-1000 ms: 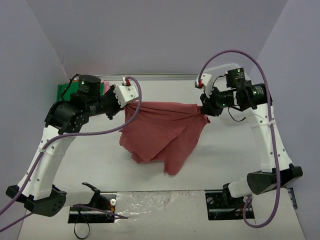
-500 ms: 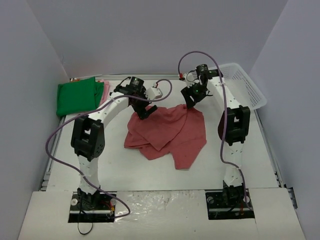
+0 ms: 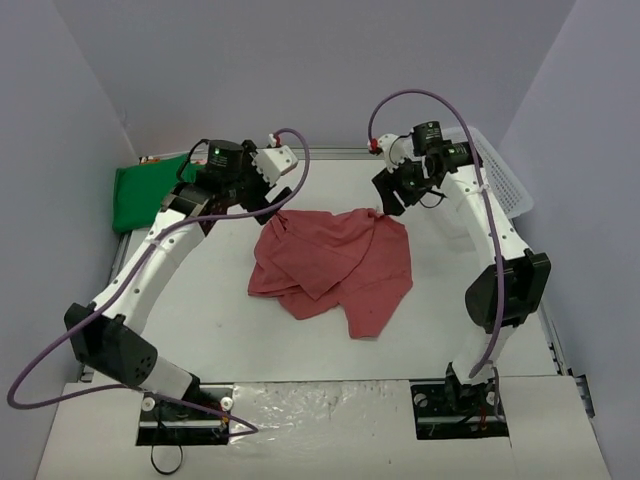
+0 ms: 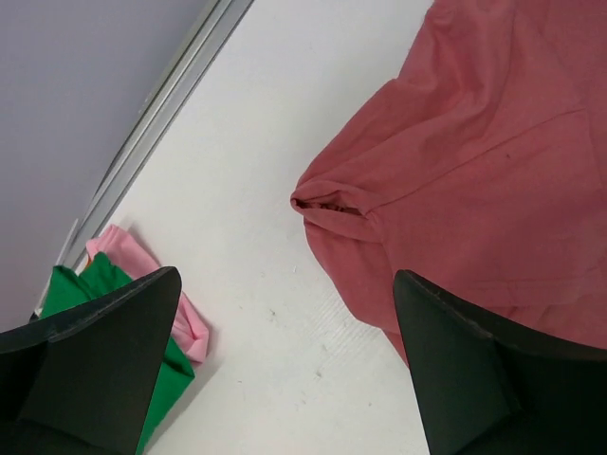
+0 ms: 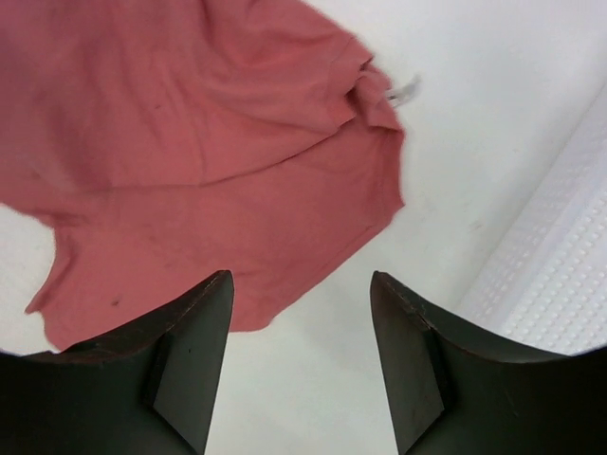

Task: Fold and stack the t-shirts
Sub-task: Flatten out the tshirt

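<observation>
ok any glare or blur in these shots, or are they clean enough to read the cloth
Top external: even, soft light, no hard shadows, glare only on the shiny strip by the bases. Left wrist: dusty-red shirt sharp, folds readable, the left tool's fingers just dark silhouettes. Right wrist: the shirt looks slightly soft, no glare.

Robot lab test cell. White table (image 3: 200, 330) boxed in on three sides by bare pale-violet walls (image 3: 300, 70). Two white-and-black jointed arms, left arm (image 3: 140, 270) and right arm (image 3: 490, 225), bolted to black base plates (image 3: 460, 412) at the near edge. Purple cables (image 3: 425, 93) loop loosely along both arms.
</observation>
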Robot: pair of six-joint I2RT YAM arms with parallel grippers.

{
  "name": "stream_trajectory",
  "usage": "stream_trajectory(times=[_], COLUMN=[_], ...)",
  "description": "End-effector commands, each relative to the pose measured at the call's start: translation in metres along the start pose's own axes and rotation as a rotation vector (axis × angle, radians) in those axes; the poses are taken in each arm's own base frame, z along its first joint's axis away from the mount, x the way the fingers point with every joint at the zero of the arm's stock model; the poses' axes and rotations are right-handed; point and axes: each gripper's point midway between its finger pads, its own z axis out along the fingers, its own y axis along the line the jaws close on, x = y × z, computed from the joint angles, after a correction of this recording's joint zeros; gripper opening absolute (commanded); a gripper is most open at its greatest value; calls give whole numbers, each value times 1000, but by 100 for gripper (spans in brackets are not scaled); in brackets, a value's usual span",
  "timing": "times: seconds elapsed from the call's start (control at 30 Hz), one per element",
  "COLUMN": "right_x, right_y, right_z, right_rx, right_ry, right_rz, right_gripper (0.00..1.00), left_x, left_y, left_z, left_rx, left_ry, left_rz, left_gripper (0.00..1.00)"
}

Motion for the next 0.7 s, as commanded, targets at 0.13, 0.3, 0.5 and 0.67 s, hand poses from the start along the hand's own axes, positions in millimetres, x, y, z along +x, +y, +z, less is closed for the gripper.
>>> stream_trajectory(times=[0.13,0.3,0.5,0.67], right_x=[41,58,72,86], right_y=[87,119,157,175], right_z=[31,62,85,99], right_rx=[-151,-227,-269,-295], right_ry=[174,268,359,418], right_rz=[-147,-199,-306,-361], right_gripper=[55,53,53,53], left_x=[47,75,97,106], left_y=[18,32,26,28], left_z=[-37,-61,-70,-75], left_rx=[-101,-130,-148,-155], left_ry=[67,100,117,111], left_rz=[-185,-303,-342,-383], left_gripper=[94,94,94,94])
